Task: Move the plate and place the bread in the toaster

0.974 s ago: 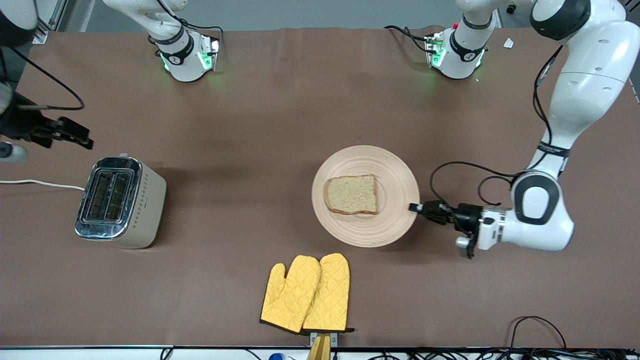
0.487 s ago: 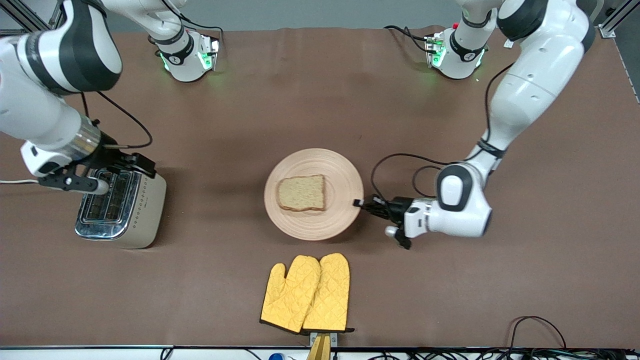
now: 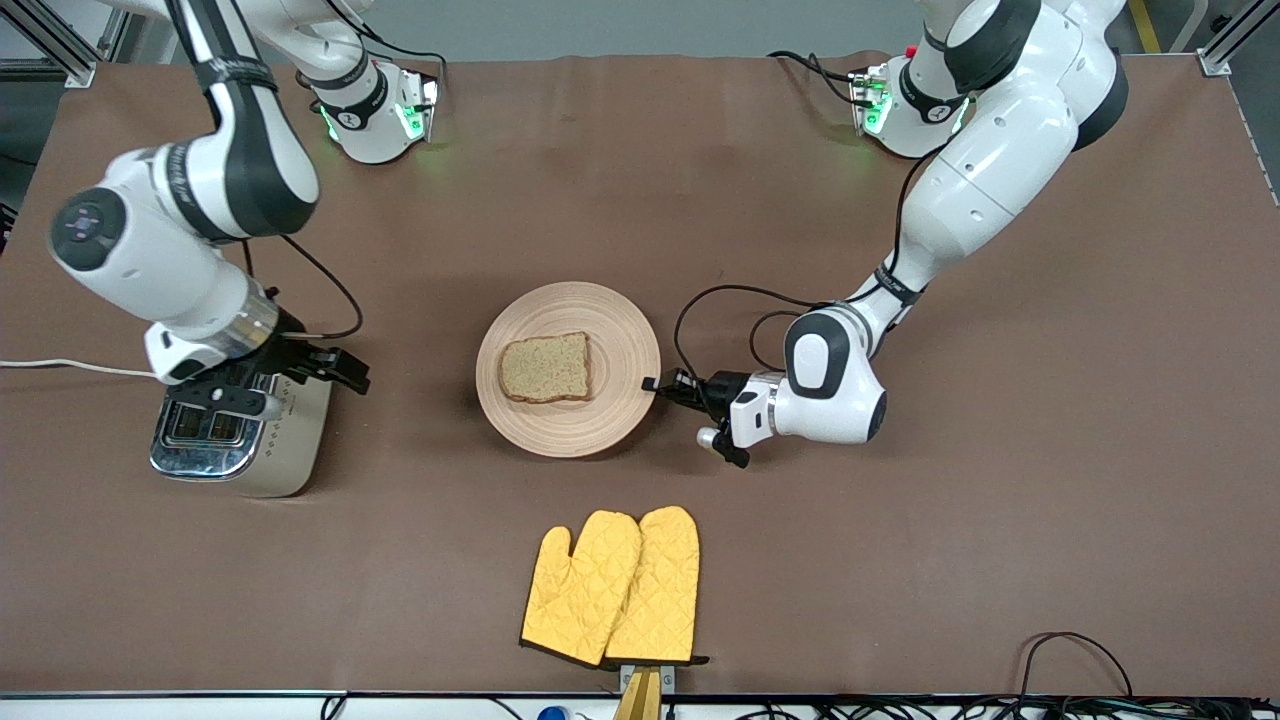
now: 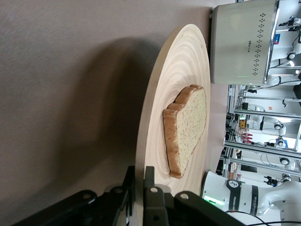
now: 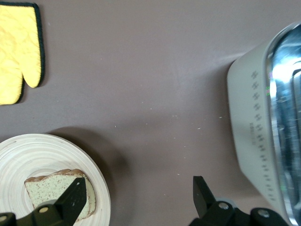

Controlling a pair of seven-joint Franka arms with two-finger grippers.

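Note:
The pale wooden plate (image 3: 620,345) lies mid-table with the brown bread (image 3: 545,367) flat on it. My left gripper (image 3: 652,384) is low at the plate's edge toward the left arm's end, shut on the rim (image 4: 149,122); the left wrist view shows the bread (image 4: 188,127) just past its fingers (image 4: 149,176). The toaster (image 3: 285,450) stands at the right arm's end, its slots partly hidden by my right hand. My right gripper (image 3: 345,368) hangs open over the table beside the toaster (image 5: 254,117), with the plate (image 5: 101,188) and bread (image 5: 51,188) showing under one finger.
A pair of yellow oven mitts (image 3: 612,585) lies nearer the front camera than the plate. The toaster's white cord (image 3: 60,365) runs off the table's end. Brown table surface separates toaster and plate.
The plate with the bread has slid toward the toaster, the left gripper staying shut on its rim. The right arm has swung in over the toaster toward the plate.

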